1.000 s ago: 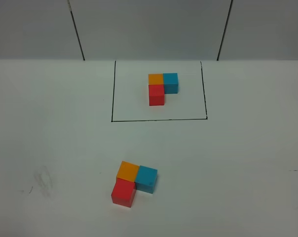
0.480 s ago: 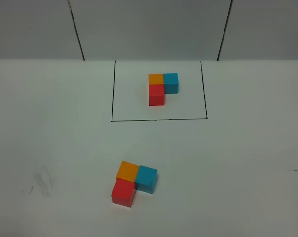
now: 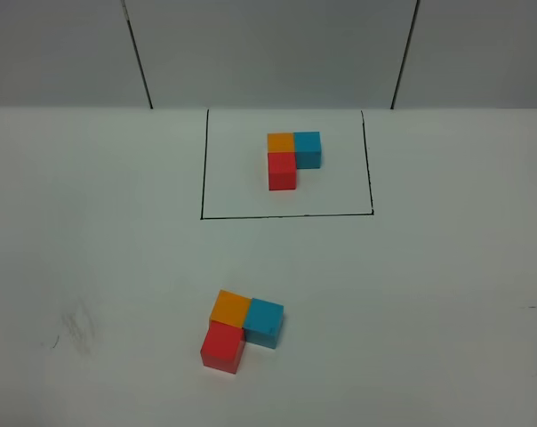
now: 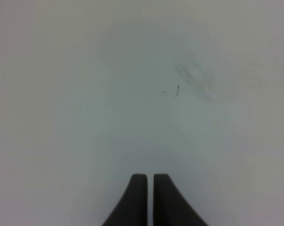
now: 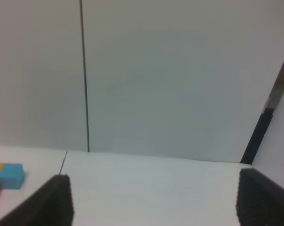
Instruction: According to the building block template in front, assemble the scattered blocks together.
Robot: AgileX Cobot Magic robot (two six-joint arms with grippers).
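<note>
The white table [image 3: 446, 267] fills nearly all of the high view, with the grey back wall [image 3: 268, 49] across the top. Upper centre, the black-line rectangle [image 3: 202, 169] frames the building block template [image 3: 291, 158]: orange and blue side by side, red tucked under the orange. Lower centre, a touch left, sit the scattered blocks, and they're scattered no more: orange cube [image 3: 230, 308] touching blue cube [image 3: 264, 321], red cube [image 3: 223, 347] snug against the orange's near face. Same L as the model, only turned slightly clockwise. It reads as a finished build.

Neither arm shows in the high view. The left gripper [image 4: 150, 181] has its tips pressed together with nothing between them, hanging over bare table with a few faint scuffs [image 4: 193, 77]. The right gripper [image 5: 151, 188] stands spread wide and empty, facing the wall, the template just peeking in at the lower left of its frame.

If a nudge were wanted to square the L, the trio lies left of centre, so the left arm looks nearer.
</note>
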